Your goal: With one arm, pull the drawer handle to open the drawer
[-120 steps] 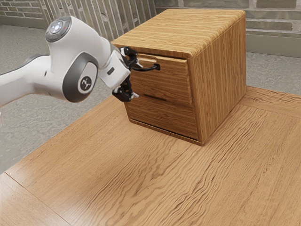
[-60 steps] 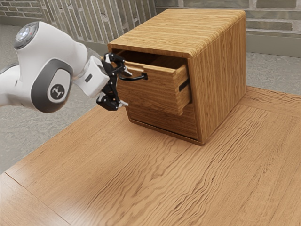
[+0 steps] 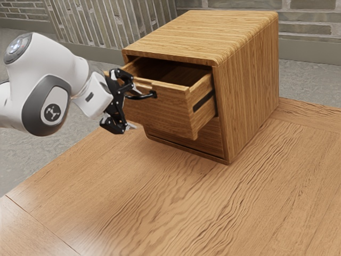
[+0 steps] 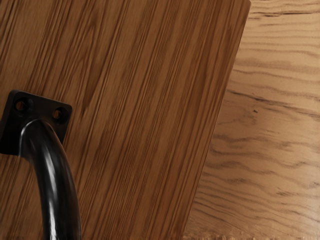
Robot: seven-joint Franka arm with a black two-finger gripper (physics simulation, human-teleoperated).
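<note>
A wooden cabinet (image 3: 246,80) stands at the back of the table. Its upper drawer (image 3: 162,109) is pulled partly out toward the exterior view's left, and the dark inside shows. My gripper (image 3: 129,89) is open at the left end of the drawer's black handle (image 3: 147,96). In the wrist view the handle (image 4: 55,185) curves from its black mounting plate down under my hand, across the drawer front (image 4: 140,100).
The lower drawer (image 3: 186,136) sits shut under the open one. The wooden table (image 3: 176,202) spreads out in front of the cabinet, with its edge at the exterior view's left. A grey floor and a brick wall lie behind.
My hand has moved toward the exterior view's left with the handle. The upper drawer has slid from nearly shut to well out of the cabinet.
</note>
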